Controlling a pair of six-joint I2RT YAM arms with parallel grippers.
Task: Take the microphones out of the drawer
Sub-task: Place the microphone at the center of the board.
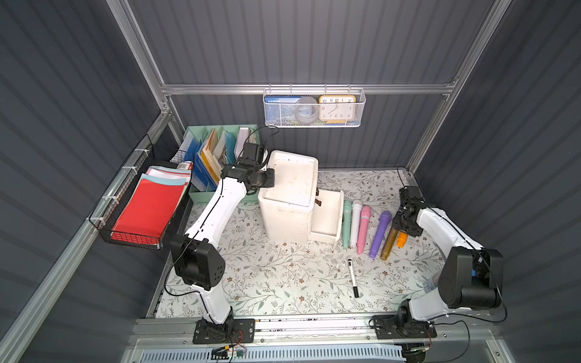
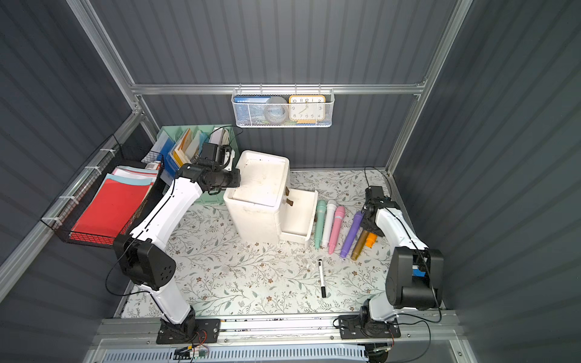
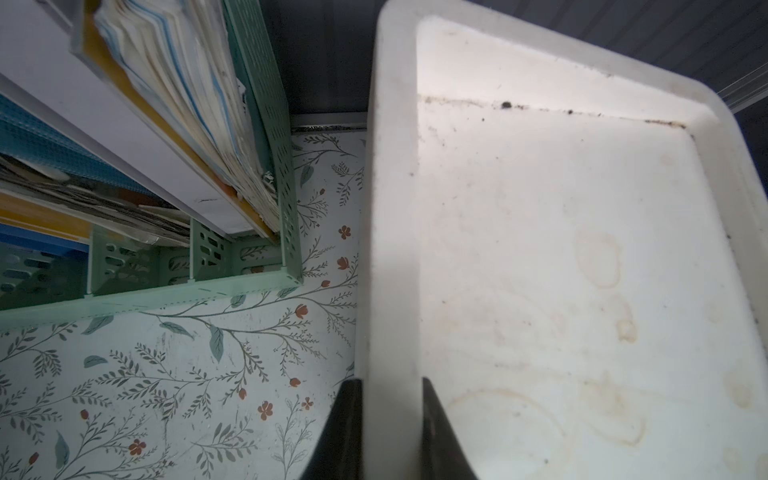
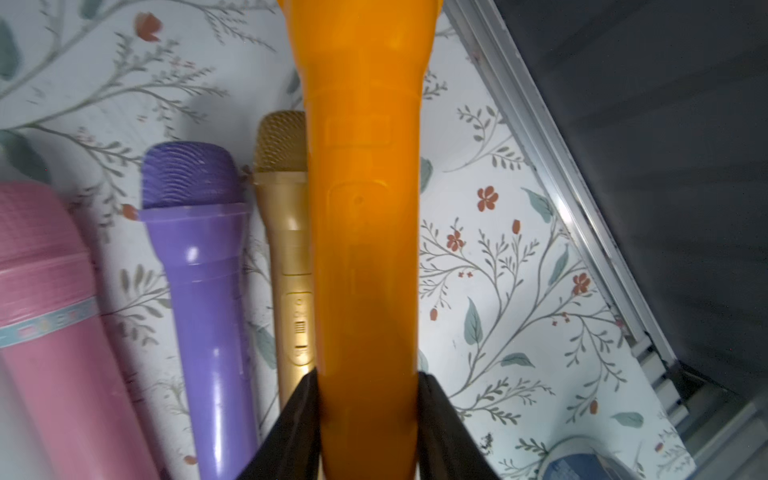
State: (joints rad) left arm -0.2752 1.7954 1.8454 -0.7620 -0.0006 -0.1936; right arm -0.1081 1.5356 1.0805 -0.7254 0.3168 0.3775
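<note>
- We see the orange microphone (image 4: pixel 365 208) out of the drawer, to the right of the white drawer unit (image 1: pixel 289 201). The jaws of the right arm (image 1: pixel 440 226) are clamped on its body. We cannot tell whether it touches the table (image 1: pixel 283 283).
- Just beside it, on the side nearer the drawer unit, the gold microphone (image 1: pixel 389 245) lies on the table. Next come the purple microphone (image 1: pixel 380 234), pink microphone (image 1: pixel 363 228), white microphone (image 1: pixel 355 223) and green microphone (image 1: pixel 346 223) in a row.
- The green one lies just beside the unit's bottom drawer (image 1: pixel 328 217), which stands open.
- The jaws of the left arm (image 1: pixel 213 213) are closed on the raised rim of the drawer unit's top, at its left edge.
- A marker (image 1: pixel 352 278) lies on the table in front of the drawer unit, apart from it.
- A green file organiser (image 1: pixel 220 147) stands just left of the drawer unit.
</note>
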